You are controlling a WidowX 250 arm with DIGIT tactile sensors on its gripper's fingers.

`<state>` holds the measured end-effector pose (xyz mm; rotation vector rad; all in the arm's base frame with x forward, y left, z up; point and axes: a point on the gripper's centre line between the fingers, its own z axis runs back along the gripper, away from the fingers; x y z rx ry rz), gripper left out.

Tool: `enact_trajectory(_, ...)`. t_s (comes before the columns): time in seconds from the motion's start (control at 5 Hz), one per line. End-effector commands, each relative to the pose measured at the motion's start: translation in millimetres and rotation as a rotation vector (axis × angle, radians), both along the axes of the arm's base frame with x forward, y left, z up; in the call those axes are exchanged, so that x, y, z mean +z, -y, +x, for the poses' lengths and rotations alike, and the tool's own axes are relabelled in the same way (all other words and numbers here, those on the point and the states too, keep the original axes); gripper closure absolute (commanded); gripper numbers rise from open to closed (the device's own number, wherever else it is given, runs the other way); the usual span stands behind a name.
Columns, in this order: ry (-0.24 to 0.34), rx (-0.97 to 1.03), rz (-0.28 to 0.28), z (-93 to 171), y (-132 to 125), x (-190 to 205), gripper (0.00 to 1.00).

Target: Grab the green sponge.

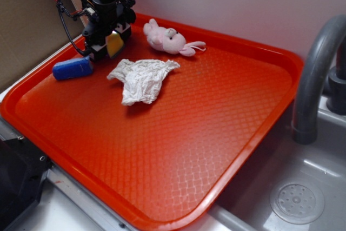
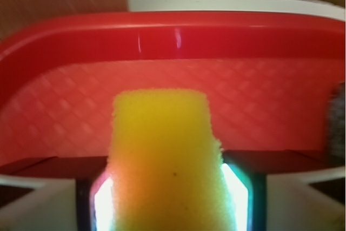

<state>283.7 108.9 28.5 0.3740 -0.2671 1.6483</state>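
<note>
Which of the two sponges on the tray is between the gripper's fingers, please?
The green sponge, the yellow foam one, sits in the gripper. The blue sponge lies free on the red tray beside it.

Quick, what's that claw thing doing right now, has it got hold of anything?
Gripper: closed on the green sponge, its yellow foam pinched between the fingers.

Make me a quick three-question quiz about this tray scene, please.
1. True or false: the gripper is shut on the sponge.
2. Which lies nearest the blue sponge? A) cloth B) toy bunny C) tap
3. What colour is the tray?

Key: 1 true; 2 A; 3 red.
</note>
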Motion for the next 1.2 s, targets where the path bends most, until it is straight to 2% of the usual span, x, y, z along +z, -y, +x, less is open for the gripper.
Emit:
enact_trajectory(0.0, 0.023, -0.422, -0.149, 5.2, 37.6, 128.3, 1.00)
enact_trajectory(0.2, -0.012, -0.670, -0.167, 3.2, 67.0, 160.0, 1.00)
enact_trajectory(0.4, 0.016, -0.924, -0.187, -21.1, 98.2, 185.1, 1.00)
enact_trajectory(0.6, 0.027, -1.176, -0.209, -60.4, 124.4, 207.4, 1.00)
enact_trajectory(0.8, 0.064, -1.384, -0.266, -83.7, 125.8, 220.9, 1.00)
enact_trajectory(1.0, 0.015, -1.355, -0.322, -83.2, 114.4, 220.9, 1.00)
